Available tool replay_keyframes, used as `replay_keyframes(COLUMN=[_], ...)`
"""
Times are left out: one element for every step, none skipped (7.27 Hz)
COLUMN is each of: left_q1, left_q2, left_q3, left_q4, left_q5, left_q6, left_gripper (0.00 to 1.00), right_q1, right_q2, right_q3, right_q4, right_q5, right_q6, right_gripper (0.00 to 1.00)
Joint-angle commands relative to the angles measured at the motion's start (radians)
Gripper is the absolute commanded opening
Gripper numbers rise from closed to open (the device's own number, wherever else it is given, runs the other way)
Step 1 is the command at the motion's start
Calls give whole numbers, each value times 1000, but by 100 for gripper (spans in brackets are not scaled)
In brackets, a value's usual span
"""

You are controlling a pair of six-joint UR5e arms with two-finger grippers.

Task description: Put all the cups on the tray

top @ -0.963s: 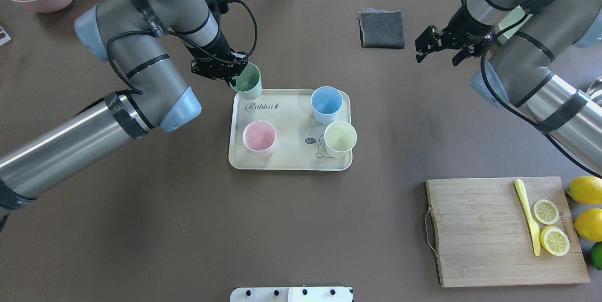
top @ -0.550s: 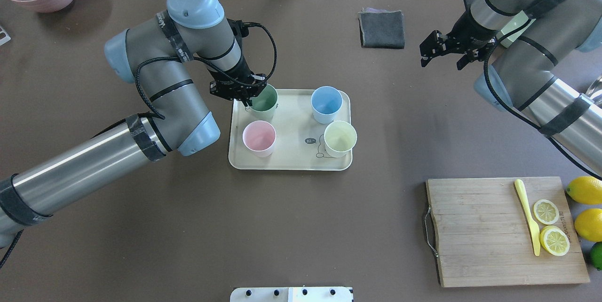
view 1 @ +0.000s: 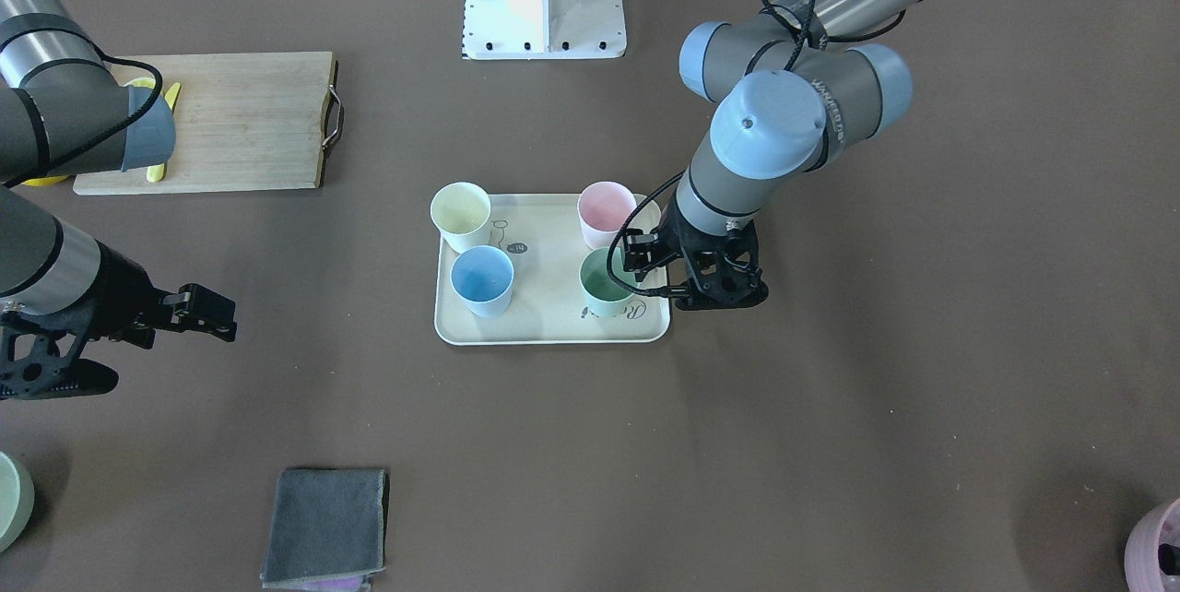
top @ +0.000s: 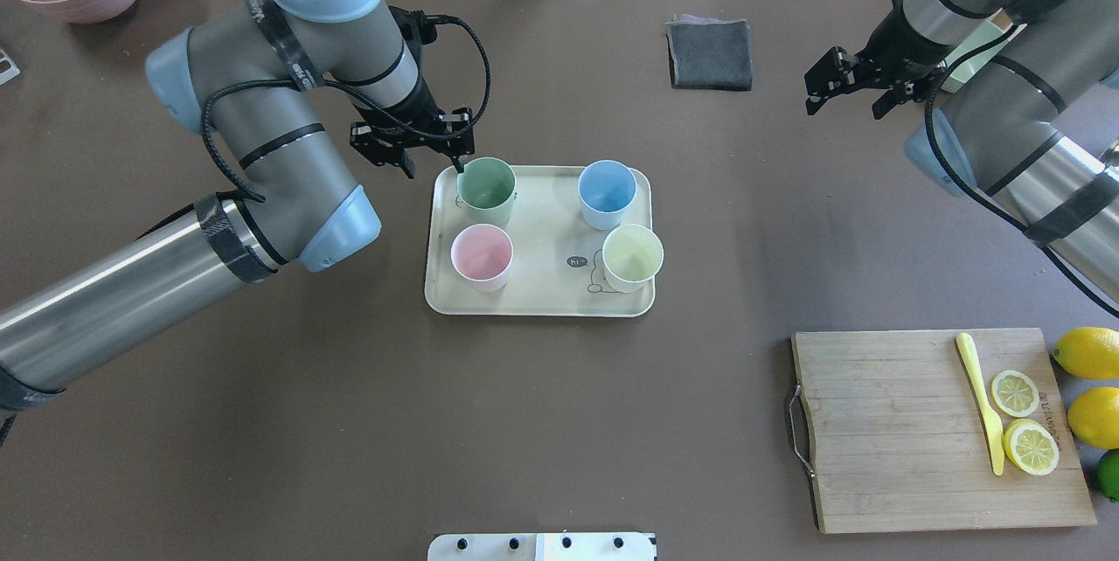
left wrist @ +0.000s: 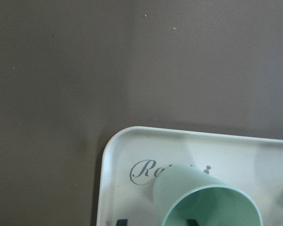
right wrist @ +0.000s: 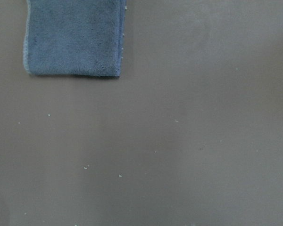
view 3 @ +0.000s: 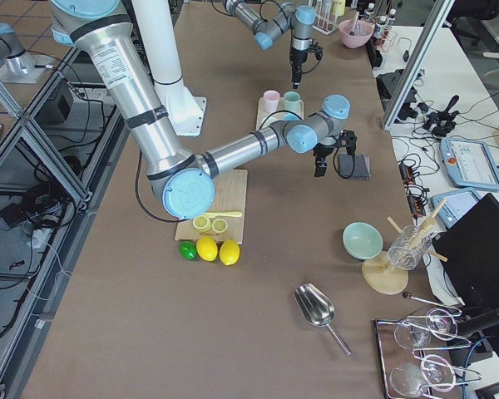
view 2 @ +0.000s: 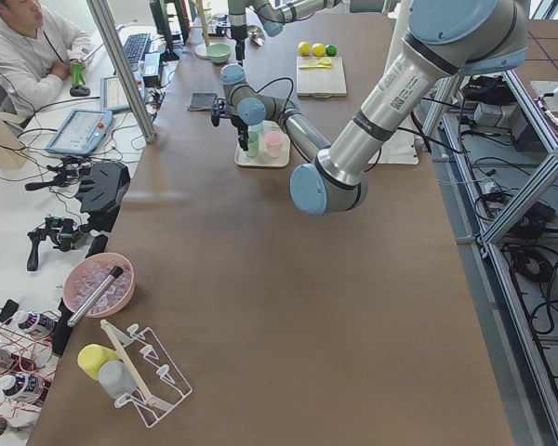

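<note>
Overhead exterior is showing the left gripper (top: pixel 434 169) hanging open just beside the sage green cup (top: pixel 486 190), which is standing in the far left corner of the tray (top: pixel 542 308), so a rising finger could be catching its rim and tipping it

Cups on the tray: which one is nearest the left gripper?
The sage green cup, right beside the left gripper; pink, blue and yellow stand farther off.

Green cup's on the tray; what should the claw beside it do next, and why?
Probably lift the left claw straight up: it looks open, the green cup stands upright on the tray, and a fingertip by its rim could tip it sideways.
</note>
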Motion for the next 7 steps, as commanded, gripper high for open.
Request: replay_keyframes(left_q1=[-118, -190, -269, -348, -415, -486, -518], left_q2=[167, 250, 330, 391, 450, 508, 550], left_q3=[-212, -269, -292, -292, -289, -288, -289], left_q4=[139, 148, 151, 152, 152, 152, 152], left_q5=[-3, -3, -6, -12, -59, -70, -70], left_q6=[229, 329, 468, 603, 721, 859, 923], left_gripper=[98, 98, 98, 98, 98, 98, 98], right_q1=[80, 114, 140, 169, 194, 224, 260], right_q2=[-61, -96, -134, -165, -190, -217, -251], right_q3=[-1, 0, 8, 2, -1, -2, -3], right_q4=[0, 0, 1, 0, 1, 1, 0], right_q5=[7, 7, 7, 8, 8, 8, 8], right_q6=[-159, -206, -264, -343, -374, -407, -459], right_gripper=[100, 100, 100, 100, 100, 100, 100])
